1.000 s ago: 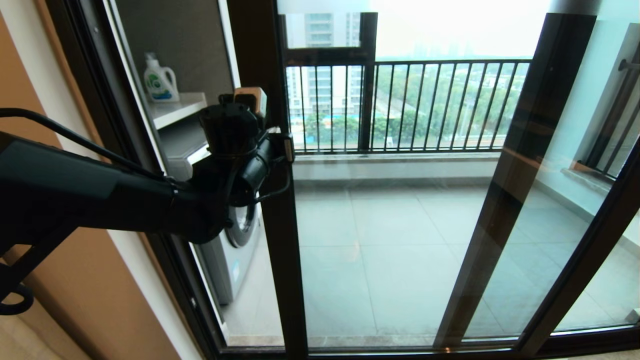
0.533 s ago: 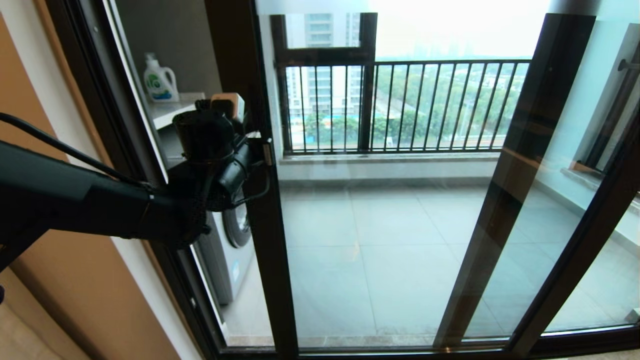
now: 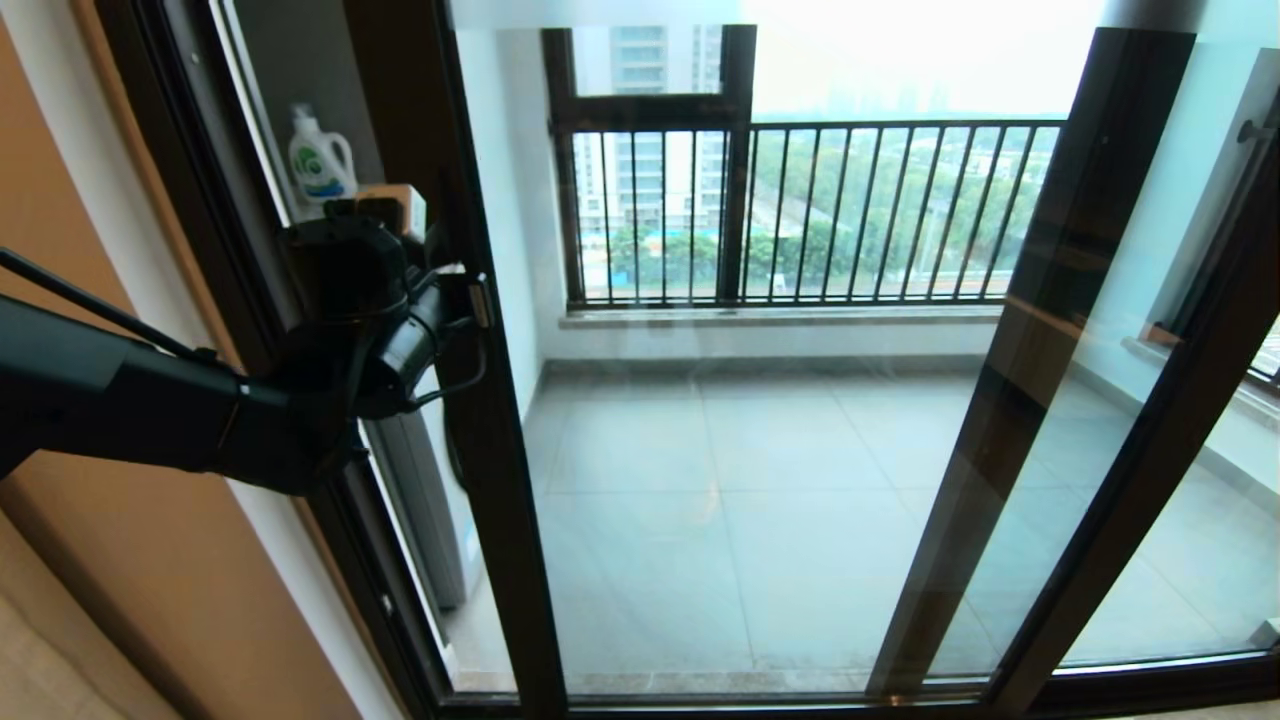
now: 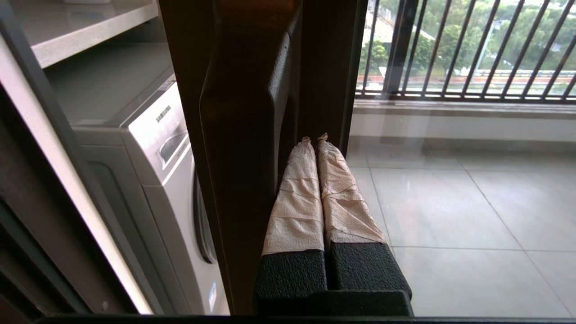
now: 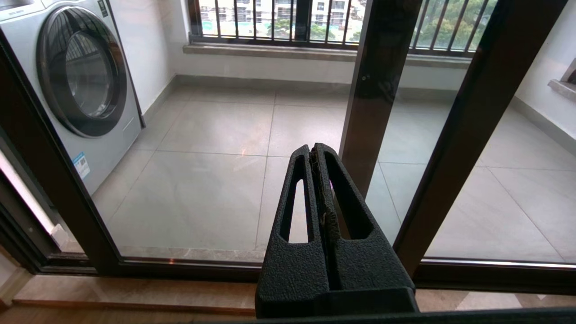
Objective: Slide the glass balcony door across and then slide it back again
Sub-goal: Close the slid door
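Note:
The glass balcony door [image 3: 500,520] is a tall clear pane in a dark brown frame, its left upright close to the left jamb. My left gripper [image 3: 478,300] is at mid height on that upright. In the left wrist view its tape-wrapped fingers [image 4: 297,189] are pressed together, and the gripper [image 4: 314,140] is shut with its tips tucked into the recess beside the dark handle [image 4: 243,90]. Nothing is held between the fingers. My right gripper [image 5: 313,148] hangs shut and idle low in front of the glass, outside the head view.
A white washing machine [image 5: 85,76] stands behind the door at the left, under a shelf with a detergent bottle [image 3: 320,160]. The fixed outer frame [image 3: 190,200] and an orange wall lie left. Another panel's uprights [image 3: 1040,300] cross the right. The railed window [image 3: 800,210] is beyond.
The door and my left gripper have slid steadily to the left together, so the gap by the washing machine has narrowed. The left arm has drawn back with them.

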Available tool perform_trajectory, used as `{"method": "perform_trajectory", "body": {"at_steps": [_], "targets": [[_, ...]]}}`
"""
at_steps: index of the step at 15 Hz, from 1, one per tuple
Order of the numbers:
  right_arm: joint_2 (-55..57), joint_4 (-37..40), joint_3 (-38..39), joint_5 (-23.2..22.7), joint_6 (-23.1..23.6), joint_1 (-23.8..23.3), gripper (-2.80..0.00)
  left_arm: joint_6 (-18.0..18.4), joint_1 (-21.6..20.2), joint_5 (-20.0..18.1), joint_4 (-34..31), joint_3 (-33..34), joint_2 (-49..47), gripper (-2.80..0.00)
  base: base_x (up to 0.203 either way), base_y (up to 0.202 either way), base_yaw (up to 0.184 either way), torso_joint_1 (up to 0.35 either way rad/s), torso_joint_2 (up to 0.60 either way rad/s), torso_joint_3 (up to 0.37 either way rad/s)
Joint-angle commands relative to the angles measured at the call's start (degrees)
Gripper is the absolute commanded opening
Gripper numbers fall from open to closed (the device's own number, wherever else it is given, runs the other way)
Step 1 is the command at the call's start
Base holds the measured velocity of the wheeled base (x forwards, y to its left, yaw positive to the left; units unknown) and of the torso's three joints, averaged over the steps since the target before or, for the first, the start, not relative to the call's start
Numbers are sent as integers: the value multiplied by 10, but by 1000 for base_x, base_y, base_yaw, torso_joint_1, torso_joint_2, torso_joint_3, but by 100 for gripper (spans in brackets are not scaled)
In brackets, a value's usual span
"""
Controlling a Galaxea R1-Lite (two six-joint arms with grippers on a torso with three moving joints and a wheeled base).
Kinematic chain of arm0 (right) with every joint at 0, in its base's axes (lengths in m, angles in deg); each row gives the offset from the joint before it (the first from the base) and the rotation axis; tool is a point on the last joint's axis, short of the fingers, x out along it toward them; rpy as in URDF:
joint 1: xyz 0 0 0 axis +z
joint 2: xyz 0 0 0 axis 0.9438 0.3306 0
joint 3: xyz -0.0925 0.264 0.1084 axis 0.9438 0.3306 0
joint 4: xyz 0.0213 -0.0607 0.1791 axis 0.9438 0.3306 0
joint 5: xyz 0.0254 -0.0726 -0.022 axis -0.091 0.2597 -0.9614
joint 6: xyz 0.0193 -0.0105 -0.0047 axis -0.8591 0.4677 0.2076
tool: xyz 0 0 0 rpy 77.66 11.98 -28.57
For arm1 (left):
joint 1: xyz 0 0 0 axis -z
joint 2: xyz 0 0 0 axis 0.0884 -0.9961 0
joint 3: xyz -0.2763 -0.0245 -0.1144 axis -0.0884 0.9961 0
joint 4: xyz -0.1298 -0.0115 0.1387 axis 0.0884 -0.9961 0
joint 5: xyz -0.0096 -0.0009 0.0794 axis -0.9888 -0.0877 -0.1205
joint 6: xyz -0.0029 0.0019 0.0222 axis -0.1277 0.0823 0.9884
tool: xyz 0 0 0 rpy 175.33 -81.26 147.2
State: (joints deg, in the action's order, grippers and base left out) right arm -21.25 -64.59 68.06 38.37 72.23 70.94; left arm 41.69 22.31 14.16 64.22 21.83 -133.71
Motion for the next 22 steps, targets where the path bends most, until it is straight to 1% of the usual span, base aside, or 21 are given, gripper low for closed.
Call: {"method": "perform_trajectory", "body": {"at_steps": [1, 4, 6, 9, 12, 13, 15, 22], "targets": [[1, 0, 7, 0, 1, 0, -280, 0, -19, -11, 4, 14, 15, -280, 0, 0, 0, 0, 0, 0], [1, 0, 7, -1, 1, 0, -280, 0, -43, -19, 4, 19, 20, -280, 0, 0, 0, 0, 0, 0], [1, 0, 7, 0, 1, 0, -280, 0, -67, -33, 4, 20, 20, -280, 0, 0, 0, 0, 0, 0], [1, 0, 7, -1, 1, 0, -280, 1, -91, -51, 4, 28, 20, -280, 0, 0, 0, 0, 0, 0], [1, 0, 7, 0, 1, 0, -280, 1, -118, -62, 4, 28, 20, -280, 0, 0, 0, 0, 0, 0], [1, 0, 7, 0, 1, 0, -280, 2, -125, -64, 4, 27, 20, -280, 0, 0, 0, 0, 0, 0], [1, 0, 7, 0, 1, 0, -280, 2, -142, -79, 4, 28, 22, -280, 0, 0, 0, 0, 0, 0], [1, 0, 7, 0, 1, 0, -280, 2, -190, -105, 4, 27, 23, -280, 0, 0, 0, 0, 0, 0]]}}
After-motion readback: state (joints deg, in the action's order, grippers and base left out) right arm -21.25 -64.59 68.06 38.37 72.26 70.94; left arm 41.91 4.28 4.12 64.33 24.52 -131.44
